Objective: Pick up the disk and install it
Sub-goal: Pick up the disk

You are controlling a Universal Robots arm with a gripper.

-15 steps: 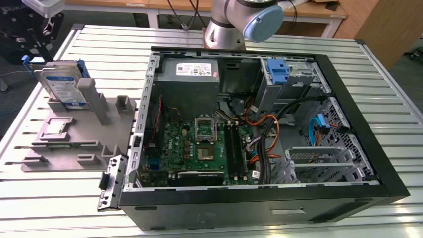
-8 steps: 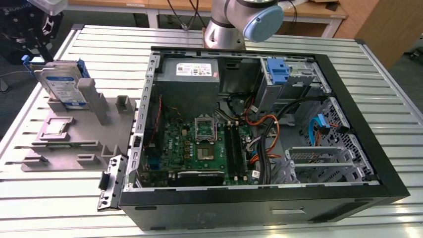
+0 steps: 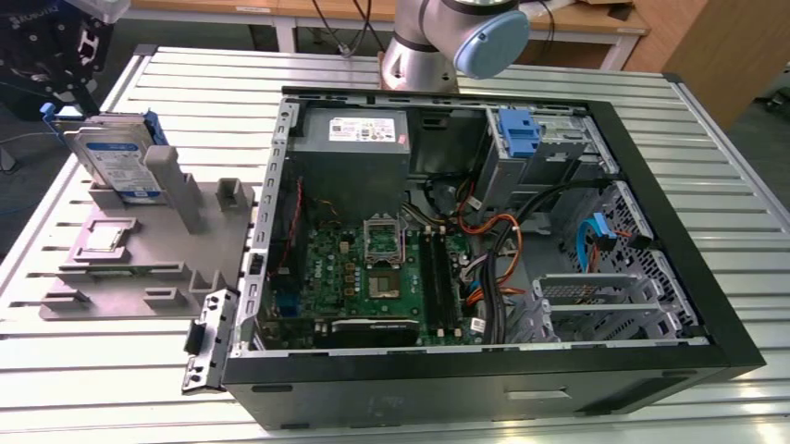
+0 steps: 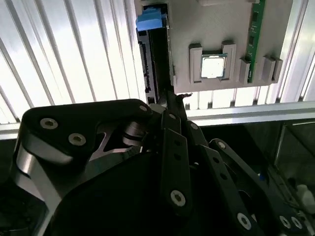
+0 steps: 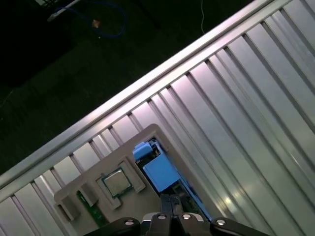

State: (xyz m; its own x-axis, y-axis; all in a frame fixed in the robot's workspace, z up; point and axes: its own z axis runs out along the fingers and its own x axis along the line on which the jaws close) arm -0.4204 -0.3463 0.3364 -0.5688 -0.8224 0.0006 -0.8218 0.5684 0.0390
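The ribbed metal tabletop (image 3: 111, 388) carries an open black computer case (image 3: 469, 384) lying on its side, its boards and cables exposed. Behind the case the arm (image 3: 426, 42) rises. On the exterior view's left, just beside the case, lies a flat grey holder (image 3: 136, 277) with moulded slots and posts.

The dark gripper (image 4: 172, 96) hangs above the far corner of that holder, over the disk and clear of it. In both wrist views its fingers (image 5: 170, 201) lie together with nothing between them.

The disk (image 3: 111, 159) stands on edge in a slot at the holder's far end, close to the tabletop's edge on the exterior view's left. It is upright or nearly so. Its broad labelled face is turned toward the exterior camera, and its thin upper edge faces up toward the gripper. That upper edge runs level along the tabletop's ribs, left to right in the exterior view. I cannot tell whether the level side or the upright side is the longer one. Blue carrier rails cap both ends. In the first wrist view the disk (image 5: 160, 172) shows edge-on as a narrow strip with a blue end piece.

A square processor chip (image 4: 214, 66) sits flat in a pocket of the holder near the disk. A green memory stick (image 4: 253, 39) stands in a slot beyond the chip.
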